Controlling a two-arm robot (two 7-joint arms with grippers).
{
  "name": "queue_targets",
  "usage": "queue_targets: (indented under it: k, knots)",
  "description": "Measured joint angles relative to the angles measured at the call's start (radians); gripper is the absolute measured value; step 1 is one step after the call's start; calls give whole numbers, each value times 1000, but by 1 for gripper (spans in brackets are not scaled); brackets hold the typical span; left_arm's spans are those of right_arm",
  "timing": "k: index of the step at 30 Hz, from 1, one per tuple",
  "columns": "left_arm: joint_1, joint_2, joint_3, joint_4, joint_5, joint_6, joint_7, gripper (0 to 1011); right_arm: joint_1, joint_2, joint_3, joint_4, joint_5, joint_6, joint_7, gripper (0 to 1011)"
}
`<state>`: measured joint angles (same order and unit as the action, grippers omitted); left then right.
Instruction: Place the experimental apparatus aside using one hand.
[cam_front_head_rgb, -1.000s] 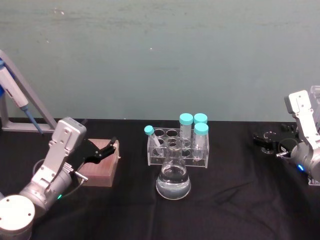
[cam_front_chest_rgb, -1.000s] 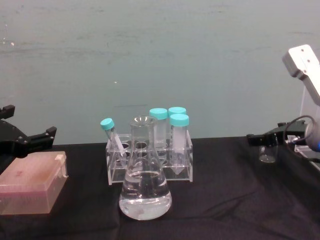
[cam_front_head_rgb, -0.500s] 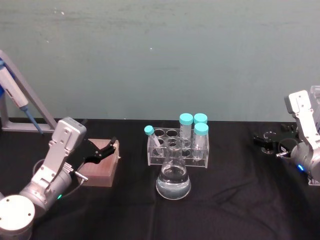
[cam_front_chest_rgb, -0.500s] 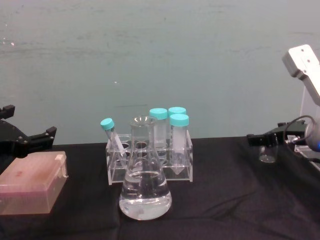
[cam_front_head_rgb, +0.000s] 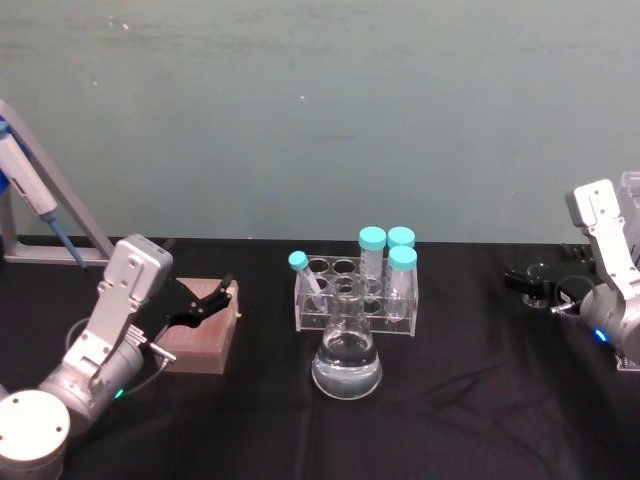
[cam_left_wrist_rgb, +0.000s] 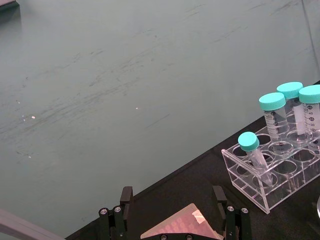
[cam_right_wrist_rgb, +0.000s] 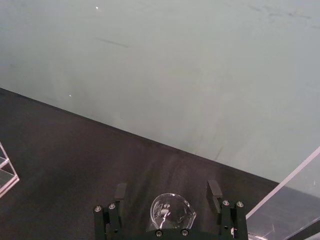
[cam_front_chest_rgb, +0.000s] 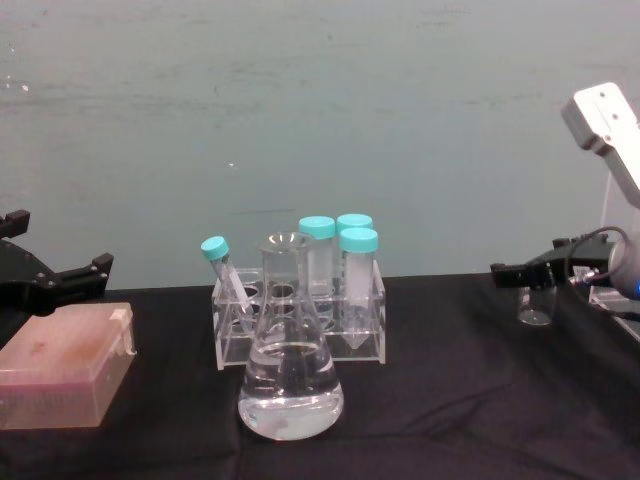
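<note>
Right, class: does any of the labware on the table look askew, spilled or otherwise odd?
The small teal-capped tube at the rack's left end leans at a slant, while the three larger tubes stand upright. The flask stands upright; no spill shows.

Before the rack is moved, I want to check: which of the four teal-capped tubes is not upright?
The thin tube at the rack's left end: it leans leftward, while the three wider tubes stand upright.

Between the jaws of the right gripper (cam_right_wrist_rgb: 167, 186), the small clear glass beaker (cam_right_wrist_rgb: 171, 210) has its base hidden behind the gripper body. Beyond the jaws of the left gripper (cam_left_wrist_rgb: 172, 190), the clear acrylic tube rack (cam_left_wrist_rgb: 270, 177) runs off the picture's edge.
</note>
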<state>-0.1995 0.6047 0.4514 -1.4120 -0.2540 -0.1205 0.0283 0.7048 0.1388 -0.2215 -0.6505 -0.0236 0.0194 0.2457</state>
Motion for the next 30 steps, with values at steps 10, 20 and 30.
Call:
queue_targets:
  k: [10,20,30]
  knots:
    - [0,0,0,0,0,0,0,1000,-51,16,-9,-110,-8,14,9,1004]
    - [0,0,0,0,0,0,0,1000,-104,37,-21,-229,1,21,51,1004]
    - [0,0,0,0,0,0,0,1000,-159,68,-36,-343,34,30,103,1004]
